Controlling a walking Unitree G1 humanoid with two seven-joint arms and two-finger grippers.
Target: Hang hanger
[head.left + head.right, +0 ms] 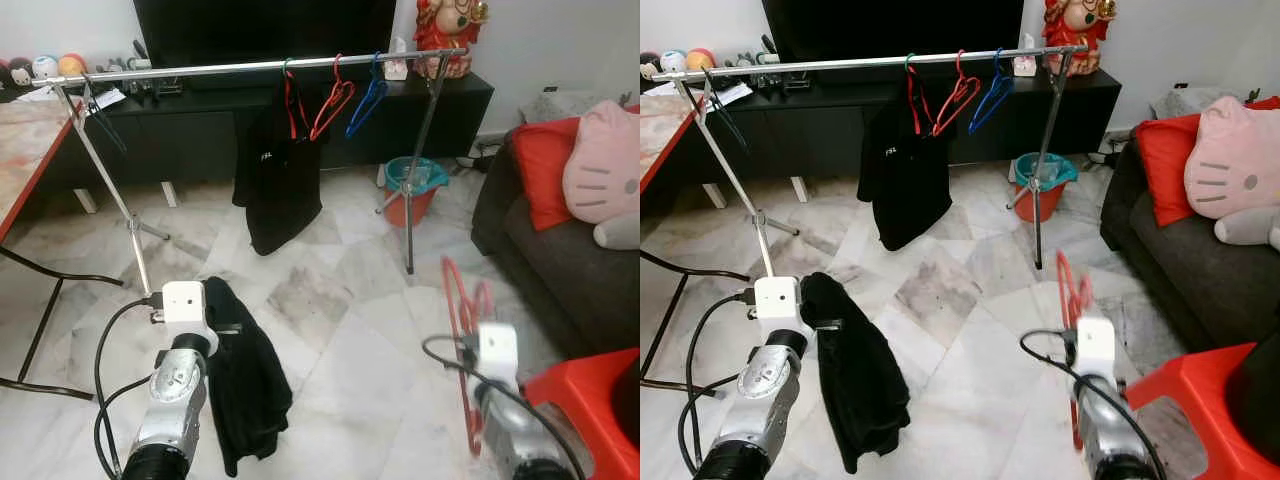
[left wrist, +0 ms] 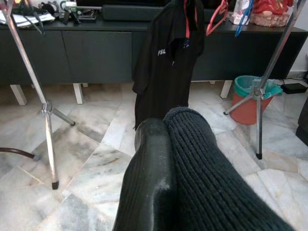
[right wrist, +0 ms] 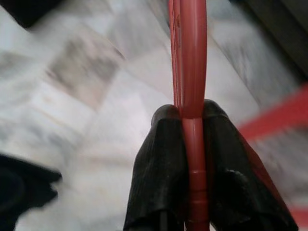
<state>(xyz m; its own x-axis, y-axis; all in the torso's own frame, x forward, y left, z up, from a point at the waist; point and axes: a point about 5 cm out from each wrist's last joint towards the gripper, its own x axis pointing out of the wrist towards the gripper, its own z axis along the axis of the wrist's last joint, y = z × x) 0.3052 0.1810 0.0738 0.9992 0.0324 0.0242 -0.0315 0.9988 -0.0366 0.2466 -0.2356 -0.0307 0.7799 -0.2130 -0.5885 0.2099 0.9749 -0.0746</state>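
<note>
Right wrist view: the right gripper is clamping its two fingers tight on a red plastic hanger, low and well short of the clothes rail. Light, stiff and slick, it may swivel. The left gripper is pinching a black knit garment.

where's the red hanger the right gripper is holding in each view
Left eye view: red hanger, lower right, rising from the right gripper, blurred.
Right eye view: lower right of centre, above the same arm.
Left wrist view: not in it.
Right wrist view: centre, a red bar clamped between the black fingers.
Shared landmark: the rail's black shirt, also in the right eye view and left wrist view.
</note>
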